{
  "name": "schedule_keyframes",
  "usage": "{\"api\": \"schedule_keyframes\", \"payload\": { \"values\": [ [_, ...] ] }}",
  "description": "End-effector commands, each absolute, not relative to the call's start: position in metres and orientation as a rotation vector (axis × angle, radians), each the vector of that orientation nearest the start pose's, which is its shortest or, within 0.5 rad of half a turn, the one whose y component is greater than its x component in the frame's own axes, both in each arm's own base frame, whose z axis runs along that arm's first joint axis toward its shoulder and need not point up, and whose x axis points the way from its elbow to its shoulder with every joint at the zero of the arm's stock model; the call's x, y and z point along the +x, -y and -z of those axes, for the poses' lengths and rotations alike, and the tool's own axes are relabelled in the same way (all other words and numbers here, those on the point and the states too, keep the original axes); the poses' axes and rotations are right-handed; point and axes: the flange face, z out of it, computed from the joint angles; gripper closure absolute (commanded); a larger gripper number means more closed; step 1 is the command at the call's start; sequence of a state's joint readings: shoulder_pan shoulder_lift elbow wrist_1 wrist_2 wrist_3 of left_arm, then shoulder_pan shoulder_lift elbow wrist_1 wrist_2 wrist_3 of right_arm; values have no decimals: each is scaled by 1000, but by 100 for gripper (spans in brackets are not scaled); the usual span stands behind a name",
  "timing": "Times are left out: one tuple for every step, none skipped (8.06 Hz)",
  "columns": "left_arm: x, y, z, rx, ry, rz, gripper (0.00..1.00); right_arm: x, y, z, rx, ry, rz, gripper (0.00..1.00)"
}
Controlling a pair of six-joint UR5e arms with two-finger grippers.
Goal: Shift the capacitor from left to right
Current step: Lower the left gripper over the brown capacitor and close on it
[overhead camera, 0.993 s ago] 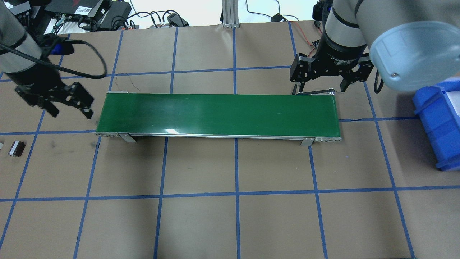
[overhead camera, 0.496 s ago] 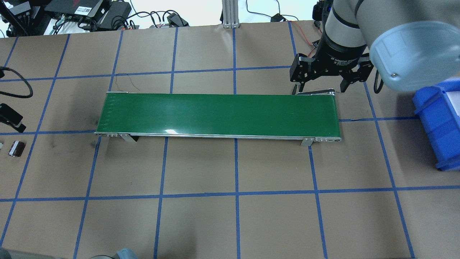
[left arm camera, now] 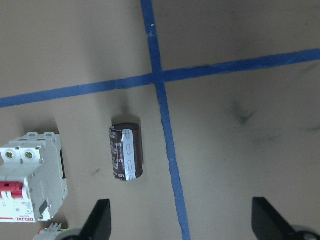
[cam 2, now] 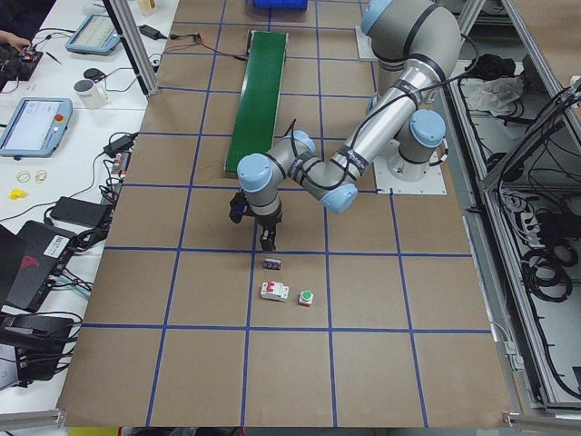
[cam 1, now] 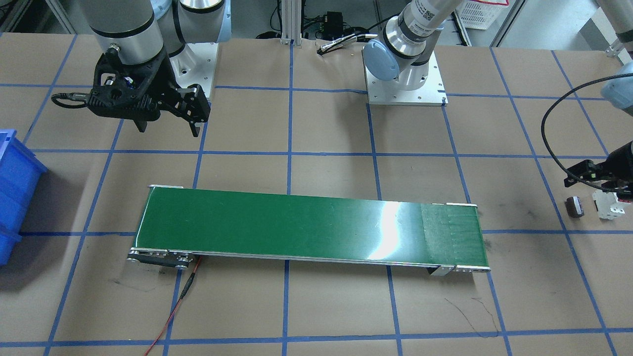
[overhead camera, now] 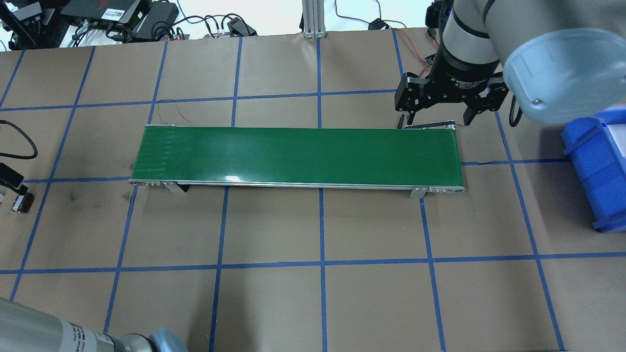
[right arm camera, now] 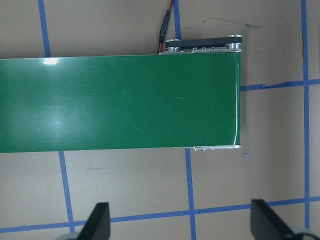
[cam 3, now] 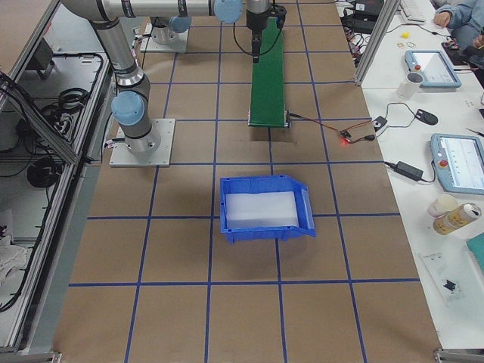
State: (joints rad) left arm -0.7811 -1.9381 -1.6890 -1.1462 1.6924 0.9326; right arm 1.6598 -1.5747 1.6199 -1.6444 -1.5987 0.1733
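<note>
The capacitor (left arm camera: 126,152), a stubby dark brown cylinder with silvery print, lies on its side on the brown table far to the left of the belt. It also shows in the overhead view (overhead camera: 23,202) and the front view (cam 1: 574,206). My left gripper (left arm camera: 182,223) is open and empty, hovering over the table; the capacitor lies just ahead of its left finger. At the overhead view's left edge only part of the left gripper (overhead camera: 10,178) shows. My right gripper (overhead camera: 438,120) is open and empty above the back edge of the green conveyor belt's (overhead camera: 293,156) right end.
A white circuit breaker (left arm camera: 30,175) with a red switch stands right beside the capacitor, and a green-capped push button (cam 2: 307,297) lies by it. A blue bin (overhead camera: 596,166) sits at the table's right end. A red wire (cam 1: 173,311) runs from the belt.
My left gripper has swung away from the belt's left end to the table's far left and now hangs by the capacitor. The right arm has not moved.
</note>
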Motion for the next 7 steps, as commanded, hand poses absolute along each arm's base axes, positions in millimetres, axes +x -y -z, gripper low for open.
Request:
{"api": "schedule_keyframes", "payload": {
  "values": [
    [358,506,-234,207,-3082,-213,0,174,479,-473,134,-3159,51,0],
    [362,506,-226,196,-3083,-220,0,175,480,-473,134,-3154,54,0],
    [363,506,-220,190,-3090,-231,0,175,480,-473,134,-3152,54,0],
    [364,508,-213,188,-3091,-229,12,174,479,-473,134,-3156,50,0],
    [365,508,-209,200,-3093,-233,16,174,479,-473,134,-3157,50,0],
    [364,509,-207,210,-3094,-235,29,174,479,-473,134,-3156,50,0],
    [365,509,-207,214,-3093,-236,30,174,479,-473,134,-3157,50,0]
  ]
}}
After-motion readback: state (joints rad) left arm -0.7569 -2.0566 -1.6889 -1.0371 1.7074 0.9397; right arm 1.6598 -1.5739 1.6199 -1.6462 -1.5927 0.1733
